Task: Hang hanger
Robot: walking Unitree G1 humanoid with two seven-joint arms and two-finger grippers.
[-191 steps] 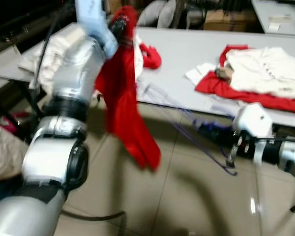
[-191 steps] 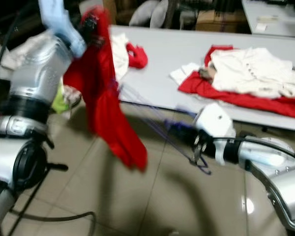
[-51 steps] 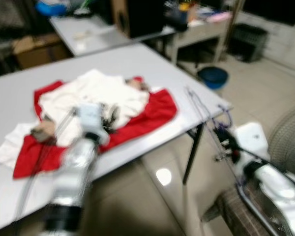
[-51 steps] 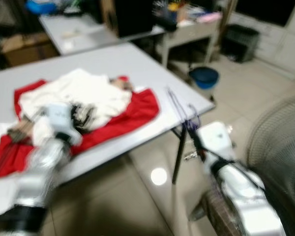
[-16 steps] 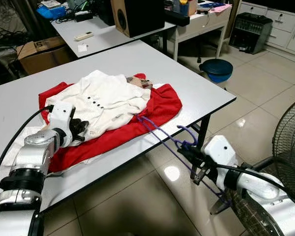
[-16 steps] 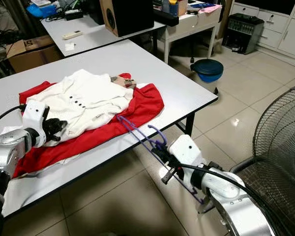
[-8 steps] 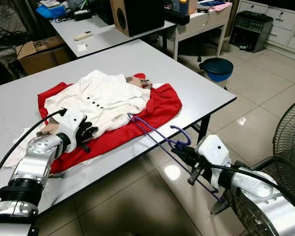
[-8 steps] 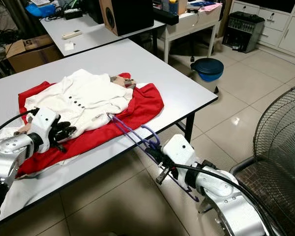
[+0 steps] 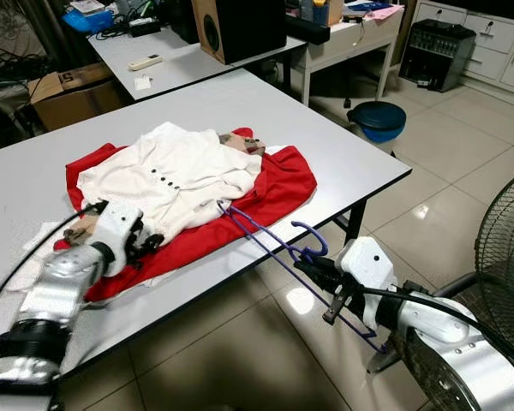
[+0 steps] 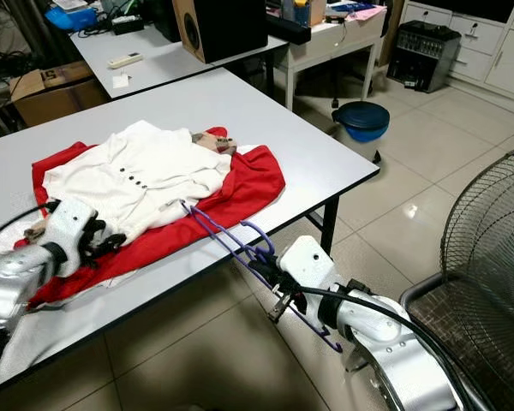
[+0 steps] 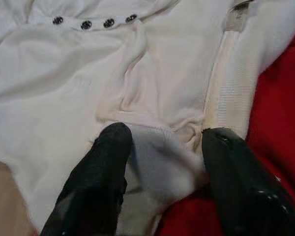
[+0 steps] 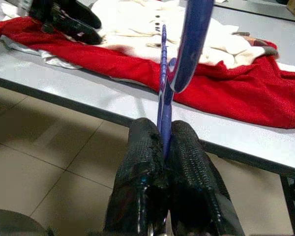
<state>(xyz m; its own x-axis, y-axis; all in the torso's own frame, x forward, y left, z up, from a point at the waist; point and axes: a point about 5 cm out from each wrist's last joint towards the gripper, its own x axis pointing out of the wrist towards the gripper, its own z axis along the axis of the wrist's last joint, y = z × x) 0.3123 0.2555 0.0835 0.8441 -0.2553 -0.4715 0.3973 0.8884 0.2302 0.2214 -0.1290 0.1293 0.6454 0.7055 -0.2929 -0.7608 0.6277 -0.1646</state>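
Observation:
A purple hanger [image 9: 265, 235] is held low beside the table's front edge, my right gripper [image 9: 315, 272] shut just below its hook. Its far tip reaches over the red garment [image 9: 278, 188] on the grey table [image 9: 343, 145]. In the right wrist view the fingers [image 12: 145, 162] pinch the purple wire [image 12: 163, 93]. A white buttoned garment [image 9: 176, 175] lies on top of the red one. My left gripper [image 9: 144, 243] rests at the white garment's near hem. It is open, with a fold of white cloth [image 11: 157, 147] between the fingertips [image 11: 110, 147].
A large wire fan [image 9: 507, 248] stands close on the right. A blue bin [image 9: 377, 120] sits on the tiled floor beyond the table corner. A second table with a black speaker [image 9: 240, 26] and a cardboard box [image 9: 68, 86] lie behind.
My right gripper has lowered the hanger a little, and its tip lies over the garments. The left arm has come down from holding up a red garment, and its gripper is now at the white garment's hem.

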